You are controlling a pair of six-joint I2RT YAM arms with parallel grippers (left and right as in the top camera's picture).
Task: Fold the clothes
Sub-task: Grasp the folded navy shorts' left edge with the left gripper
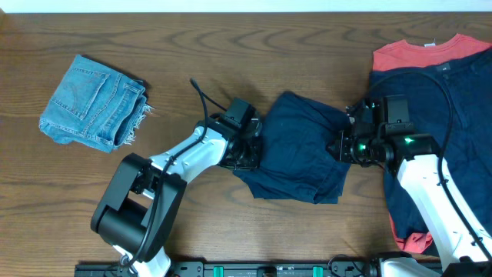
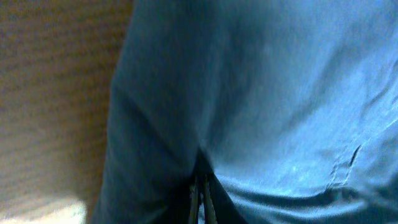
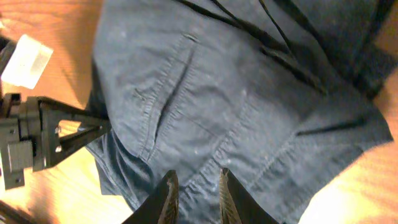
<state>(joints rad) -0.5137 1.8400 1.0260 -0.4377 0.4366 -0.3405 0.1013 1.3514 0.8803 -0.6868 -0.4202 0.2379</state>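
Observation:
The navy shorts [image 1: 296,146] lie rumpled at the table's middle, between both arms. My left gripper [image 1: 250,150] is at their left edge, shut on a pinch of the navy cloth [image 2: 280,93]; the left gripper [image 2: 202,193] shows its jaws pressed together with a fold between them. My right gripper [image 1: 344,145] is at the shorts' right edge. In the right wrist view the right gripper [image 3: 196,183] has its fingers a little apart, above the shorts [image 3: 236,87]. The left gripper [image 3: 56,134] shows across the cloth.
Folded light-blue denim shorts [image 1: 94,101] lie at the far left. A red shirt [image 1: 430,54] lies at the right under a large navy garment [image 1: 453,100], with my right arm above them. Bare wood table [image 1: 231,54] surrounds the shorts.

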